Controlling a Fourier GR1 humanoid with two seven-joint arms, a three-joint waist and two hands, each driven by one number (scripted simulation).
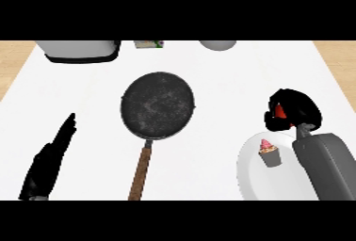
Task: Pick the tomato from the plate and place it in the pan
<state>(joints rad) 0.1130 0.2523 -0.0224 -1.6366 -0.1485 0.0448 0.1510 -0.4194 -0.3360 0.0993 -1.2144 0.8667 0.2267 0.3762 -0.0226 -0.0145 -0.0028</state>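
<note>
While the right hand (295, 112) curls round the small red tomato (280, 111) just beyond the white round plate (248, 164), the dark round pan (157, 105) sits well left; left hand (47, 164) rests open, fingers straight.

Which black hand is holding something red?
The robot's right hand, curled round a red tomato above the white plate. The left hand is open, holding nothing.

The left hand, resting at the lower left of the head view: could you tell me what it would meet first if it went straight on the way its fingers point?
Probably the toaster-like appliance at the top left: the left hand points up and slightly right, passing left of the pan.
</note>
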